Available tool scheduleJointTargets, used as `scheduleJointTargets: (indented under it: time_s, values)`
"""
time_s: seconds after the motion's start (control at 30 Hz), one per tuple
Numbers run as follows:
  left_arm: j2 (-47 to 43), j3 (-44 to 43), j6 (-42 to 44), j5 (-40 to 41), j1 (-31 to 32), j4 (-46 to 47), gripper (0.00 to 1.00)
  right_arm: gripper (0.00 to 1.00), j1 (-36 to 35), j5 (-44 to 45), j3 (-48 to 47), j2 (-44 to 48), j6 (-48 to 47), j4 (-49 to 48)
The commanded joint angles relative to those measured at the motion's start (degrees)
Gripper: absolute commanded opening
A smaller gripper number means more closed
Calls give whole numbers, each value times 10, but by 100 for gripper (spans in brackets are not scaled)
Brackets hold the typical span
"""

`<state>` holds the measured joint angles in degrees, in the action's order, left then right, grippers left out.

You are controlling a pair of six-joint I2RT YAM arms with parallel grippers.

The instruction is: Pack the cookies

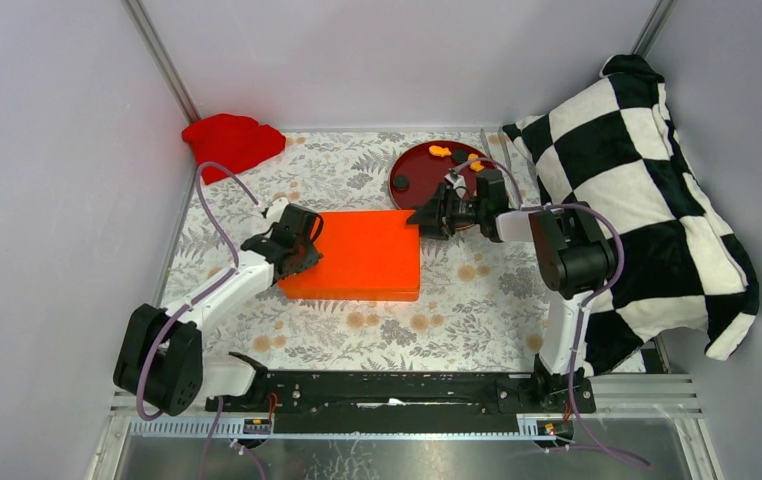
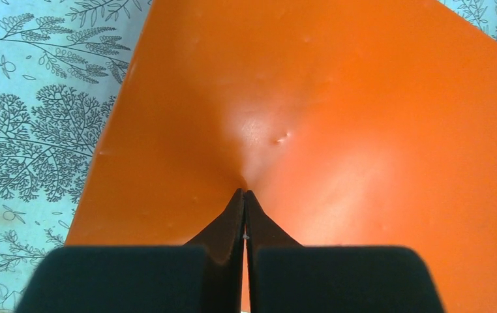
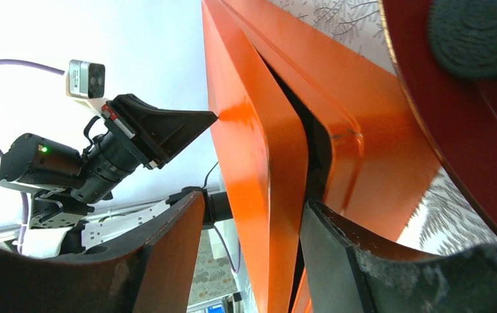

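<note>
pillow (image 1: 647,190): checkered, slumped along right side | orange box (image 1: 362,255): centre of floral table (image 1: 457,300), lid (image 3: 246,130) ajar at its right corner | red plate (image 1: 422,170): just behind box's far right corner | left gripper (image 2: 244,193): clenched, tips touching lid top | right gripper (image 3: 252,202): released, fingers straddling lid edge | cookies (image 1: 439,151): small orange pieces on plate's far side

The box (image 1: 357,255) sits centre, the plate (image 1: 422,170) holding cookies (image 1: 440,151) behind its right corner, a cloth (image 1: 232,140) far left, a pillow (image 1: 637,170) right.

Orange cookies (image 1: 440,151) (small) on red plate (image 1: 419,176)
</note>
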<state>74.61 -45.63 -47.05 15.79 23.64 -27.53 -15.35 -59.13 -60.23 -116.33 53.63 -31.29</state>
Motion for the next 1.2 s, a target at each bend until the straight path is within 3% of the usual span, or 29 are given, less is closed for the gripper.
scheduleJointTargets:
  time_s: [0.0,0.17,0.37,0.43,0.57,0.73,0.83,0.97,1.17]
  values:
    - [-2,25,-9,-16,-1,15,0,62,28,35,18,56,-45,52]
    - [6,36,-8,-44,0,39,0,62,53,75,13,104,-128,180]
    - [31,29,-3,-88,0,86,0,60,60,141,22,149,-192,262]
    - [29,5,-3,-79,-1,64,0,51,60,168,19,158,-210,289]
    - [-11,-55,-17,-30,-32,-13,0,19,59,218,4,161,-245,362]
    - [4,-91,-16,-24,-154,-70,0,7,58,248,-1,157,-262,391]
    - [21,-89,-29,21,-219,-116,0,5,56,271,-7,153,-280,414]
    - [27,-47,-44,44,-250,-114,0,4,38,340,-36,137,-313,469]
    - [65,3,-40,-21,-249,-34,0,3,-35,390,-92,92,-323,512]
